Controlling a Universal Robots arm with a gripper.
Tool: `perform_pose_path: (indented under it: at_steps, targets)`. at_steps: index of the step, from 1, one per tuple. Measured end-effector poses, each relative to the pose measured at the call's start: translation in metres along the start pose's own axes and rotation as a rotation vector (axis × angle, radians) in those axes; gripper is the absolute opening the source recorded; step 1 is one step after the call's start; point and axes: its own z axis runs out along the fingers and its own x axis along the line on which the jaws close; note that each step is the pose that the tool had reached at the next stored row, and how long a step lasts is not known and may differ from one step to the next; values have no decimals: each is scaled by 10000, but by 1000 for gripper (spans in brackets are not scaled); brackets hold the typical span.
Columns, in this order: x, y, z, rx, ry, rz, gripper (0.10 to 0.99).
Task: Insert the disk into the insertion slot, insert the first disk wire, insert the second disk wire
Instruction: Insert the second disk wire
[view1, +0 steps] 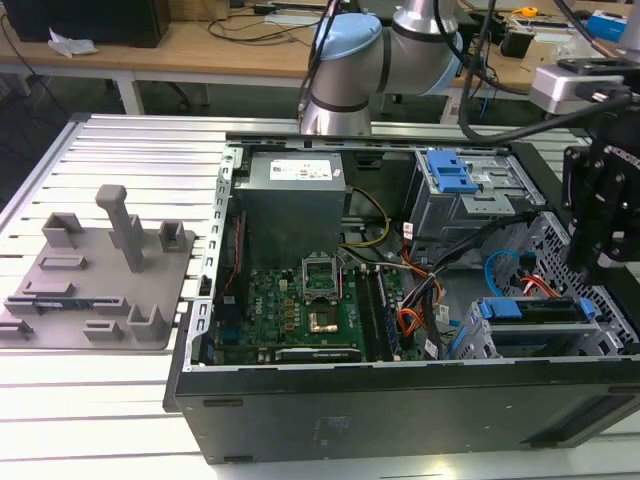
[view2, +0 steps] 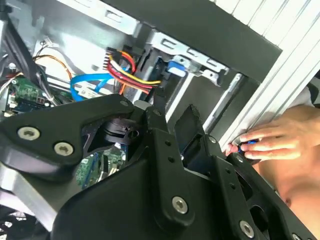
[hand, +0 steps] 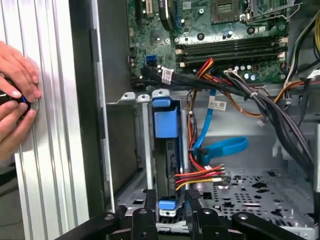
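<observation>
The disk (hand: 166, 125), silver in a bright blue carrier, lies inside the insertion slot (hand: 127, 192), the low perforated grey cage at the case's front corner on the exterior view's right. In the exterior view the disk (view1: 530, 308) sits in the cage (view1: 478, 345) with my gripper (view1: 590, 260) hanging above it. My gripper (hand: 168, 210) is open, its black fingers (hand: 149, 207) in the air above the carrier's end without holding it. A red, yellow and black wire bundle (hand: 200, 176) and a blue flat cable (hand: 220, 147) lie loose beside the disk.
A person's hands (hand: 15, 85) rest on the ribbed table outside the case wall, on a small dark object; one hand (view2: 270, 142) shows in the second wrist view. The motherboard (view1: 300, 310), the power supply (view1: 295, 200) and a taller bay with a blue latch (view1: 450, 175) share the case. A grey fixture (view1: 100, 270) stands at the left.
</observation>
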Motion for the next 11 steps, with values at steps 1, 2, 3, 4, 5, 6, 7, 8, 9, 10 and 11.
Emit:
perform_pose_path:
  at_steps: [1,2,3,4,5,6,7,8,9,10,11]
  targets:
    - [-39,14,-5,5,78,-6,361]
    - [-82,26,-10,9,152,-11,361]
    - [-129,35,-19,12,201,-13,361]
    - [-197,46,-31,14,247,-17,361]
    - [-242,56,-41,15,280,-20,361]
    - [-276,69,-49,7,309,-25,361]
    - [-316,91,-60,-26,341,-36,361]
    - [-357,115,-72,-153,354,-71,361]
    - [-369,124,-75,-413,366,-136,361]
    - [-370,126,-75,-547,372,-175,361]
    - [-370,127,-75,-658,378,-221,361]
